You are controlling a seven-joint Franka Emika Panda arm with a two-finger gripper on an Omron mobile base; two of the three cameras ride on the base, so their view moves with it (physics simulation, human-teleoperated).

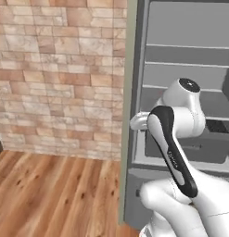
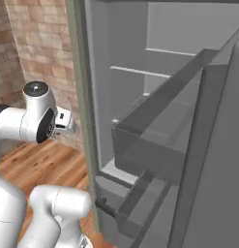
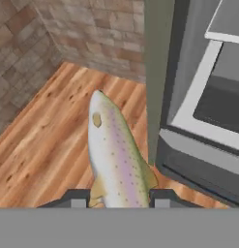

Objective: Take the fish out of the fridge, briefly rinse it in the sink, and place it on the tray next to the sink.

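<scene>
Silvery fish (image 3: pixel 116 155) pinched in hand (image 3: pixel 118 196), outside open fridge (image 3: pixel 198 97); shelves bare.

fish (image 3: pixel 116 160) in hand (image 3: pixel 120 197), fridge (image 3: pixel 198 97) to right

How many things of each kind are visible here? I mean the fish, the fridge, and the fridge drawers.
Fish, held between the jaws of the gripper: 1
Fridge, door open: 1
Fridge drawer, dark: 1
Total: 3
</scene>
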